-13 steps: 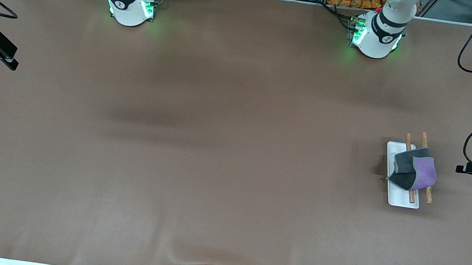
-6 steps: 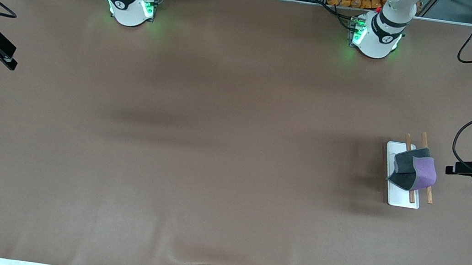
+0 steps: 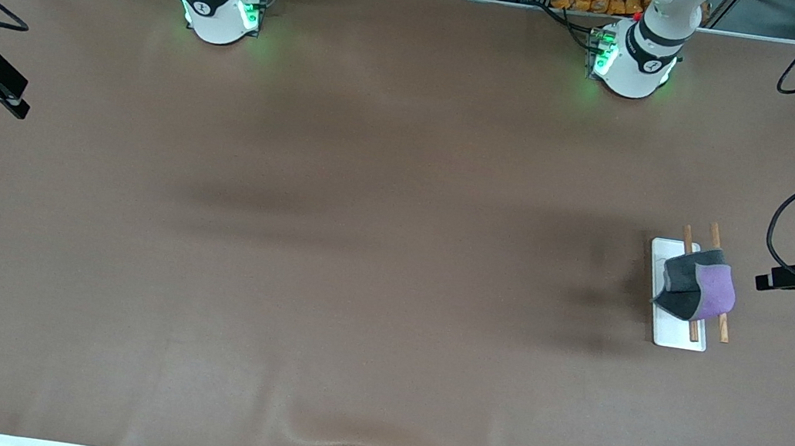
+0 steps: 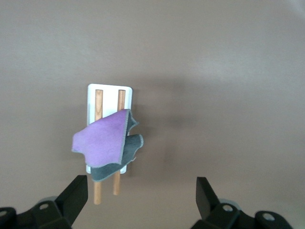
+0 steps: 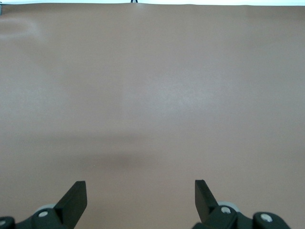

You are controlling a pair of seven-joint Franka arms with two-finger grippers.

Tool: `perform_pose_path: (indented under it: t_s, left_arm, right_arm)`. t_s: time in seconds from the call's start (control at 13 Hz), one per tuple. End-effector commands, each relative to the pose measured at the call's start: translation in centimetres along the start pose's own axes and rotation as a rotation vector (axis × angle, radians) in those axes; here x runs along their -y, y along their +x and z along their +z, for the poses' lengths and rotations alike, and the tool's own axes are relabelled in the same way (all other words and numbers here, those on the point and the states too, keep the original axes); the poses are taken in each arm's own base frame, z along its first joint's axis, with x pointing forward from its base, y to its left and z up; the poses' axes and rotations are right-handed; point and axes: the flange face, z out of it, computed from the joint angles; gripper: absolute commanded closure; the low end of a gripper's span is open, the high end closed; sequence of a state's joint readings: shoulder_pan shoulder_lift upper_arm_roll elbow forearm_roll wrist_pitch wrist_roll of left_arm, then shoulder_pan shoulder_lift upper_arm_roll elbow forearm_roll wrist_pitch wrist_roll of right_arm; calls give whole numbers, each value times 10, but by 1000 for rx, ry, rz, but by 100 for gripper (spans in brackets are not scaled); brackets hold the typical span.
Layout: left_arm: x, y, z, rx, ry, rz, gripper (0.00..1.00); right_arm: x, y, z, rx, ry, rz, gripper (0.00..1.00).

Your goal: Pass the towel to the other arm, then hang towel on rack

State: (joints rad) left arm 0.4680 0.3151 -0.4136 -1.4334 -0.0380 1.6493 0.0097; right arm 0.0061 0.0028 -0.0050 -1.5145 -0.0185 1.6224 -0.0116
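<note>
The brown table (image 3: 363, 249) is filling nearly the whole front view, its covering wrinkling a little at the edge nearest the front camera. The two white arm bases are standing along its farthest edge, each glowing green at the collar.

The left gripper (image 3: 779, 278) is hanging in the air at the left arm's end of the table, over bare table just beside the rack and apart from it. Its jaws are standing spread wide with nothing between them — in the left wrist view the two dark fingers (image 4: 76, 195) are framing open space, with the rack and the towel showing well clear of them.

The right gripper (image 3: 0, 91) is waiting at the right arm's end of the table, over its edge and well apart from everything else. Its jaws are also standing spread and holding nothing; its wrist view is showing only bare brown surface between the fingertips (image 5: 76, 195).

The rack (image 3: 678, 332) is sitting flat on the table toward the left arm's end, its white base lying under two thin brown rods that are running parallel.

The towel (image 3: 703, 291) — purple on one face, dark grey on the other — is lying draped across both rods, bunching in loose folds and covering their middle while the rod ends are sticking out at either side.
</note>
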Motion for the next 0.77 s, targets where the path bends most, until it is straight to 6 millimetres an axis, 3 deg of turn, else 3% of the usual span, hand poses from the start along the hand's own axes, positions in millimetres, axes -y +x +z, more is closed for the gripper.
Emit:
perform_pose_path:
  t_s: [0.0,0.38,0.46,0.69]
  left_arm:
    - [-42,-11,-26,-47,130,36,0]
    - [-110,-38,-59,-121,187,36,0]
    - [-113,-50,-72,-121,210,33,0]
    - [-122,-67,-86,-128,227,50,0]
  right_arm:
    - [-2,3,-4,-2,-5,8,0]
    - [1,3,-8,-10,-3,2,0]
    - [2,4,-9,-13,-2,1,0]
    - [2,4,-9,-13,-1,1,0]
